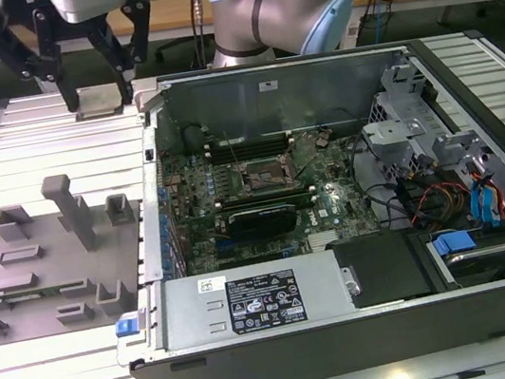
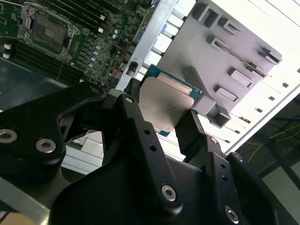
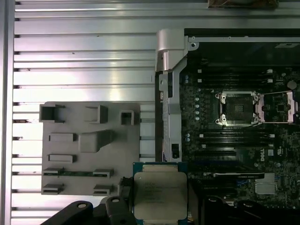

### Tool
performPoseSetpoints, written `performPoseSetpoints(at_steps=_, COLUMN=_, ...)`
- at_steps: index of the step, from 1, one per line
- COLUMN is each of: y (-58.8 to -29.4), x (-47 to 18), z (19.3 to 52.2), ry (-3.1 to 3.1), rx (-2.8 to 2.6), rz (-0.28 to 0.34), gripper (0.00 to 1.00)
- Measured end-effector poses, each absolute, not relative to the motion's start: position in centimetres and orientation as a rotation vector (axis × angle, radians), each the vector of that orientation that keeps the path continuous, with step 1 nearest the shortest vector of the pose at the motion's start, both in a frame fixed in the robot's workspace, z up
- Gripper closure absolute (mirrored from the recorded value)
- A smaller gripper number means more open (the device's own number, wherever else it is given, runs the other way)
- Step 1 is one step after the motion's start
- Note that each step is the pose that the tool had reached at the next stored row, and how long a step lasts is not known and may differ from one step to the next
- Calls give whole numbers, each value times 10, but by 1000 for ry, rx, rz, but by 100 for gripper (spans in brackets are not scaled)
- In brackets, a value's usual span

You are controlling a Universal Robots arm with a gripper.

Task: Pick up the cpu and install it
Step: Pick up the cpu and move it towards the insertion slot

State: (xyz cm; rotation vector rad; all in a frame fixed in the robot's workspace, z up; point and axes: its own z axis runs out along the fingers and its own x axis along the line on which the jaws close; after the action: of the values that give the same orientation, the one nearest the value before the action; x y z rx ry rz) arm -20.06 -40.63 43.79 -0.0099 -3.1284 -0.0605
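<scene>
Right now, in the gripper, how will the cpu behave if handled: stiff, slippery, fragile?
The cpu is probably stiff: a flat plate with a metal top. That smooth top looks slippery, so the gripper clamping its edges seems sensible. Likely light, yet fragile around its thin green border.

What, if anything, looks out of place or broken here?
Nothing stands out. The gripper is shut on the cpu, holding it by its edges, and the motherboard socket sits open and empty, with no visible damage.
</scene>
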Motion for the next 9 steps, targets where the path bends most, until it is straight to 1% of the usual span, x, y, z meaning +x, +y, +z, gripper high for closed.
performPoseSetpoints(at_steps=9, y=-406, x=-171, z=438, ry=-3128, rx=-10, rz=-61, gripper=45)
